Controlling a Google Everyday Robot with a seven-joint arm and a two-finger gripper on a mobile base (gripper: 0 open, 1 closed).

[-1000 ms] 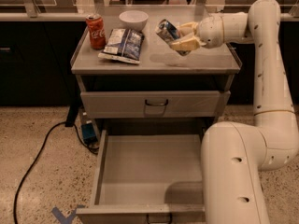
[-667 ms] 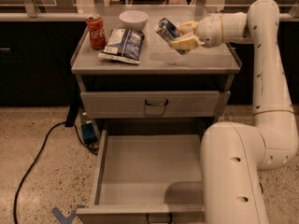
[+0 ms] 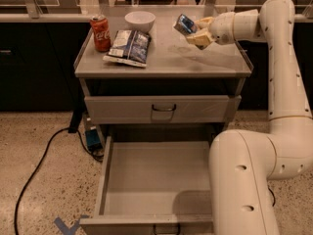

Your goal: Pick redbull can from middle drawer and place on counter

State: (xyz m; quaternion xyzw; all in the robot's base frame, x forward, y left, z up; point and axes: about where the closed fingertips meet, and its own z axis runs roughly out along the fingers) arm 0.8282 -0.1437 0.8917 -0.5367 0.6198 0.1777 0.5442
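Barely moved: my gripper [image 3: 196,30] and the can [image 3: 184,24] sit a touch further back and right than before. Drawer [image 3: 103,175] hangs open below with no can in it. Over the counter's [image 3: 195,60] back right I pinch the tilted can by its near end, off the surface. It's likely light, slick and dentable, so grip mid-body.

My tool [image 3: 194,31] holds the redbull can [image 3: 184,23] over the counter's [image 3: 195,62] back right; bowl [image 3: 140,20], cola can [image 3: 100,32], packet [image 3: 128,47] sit left; middle drawer [image 3: 156,180] below.
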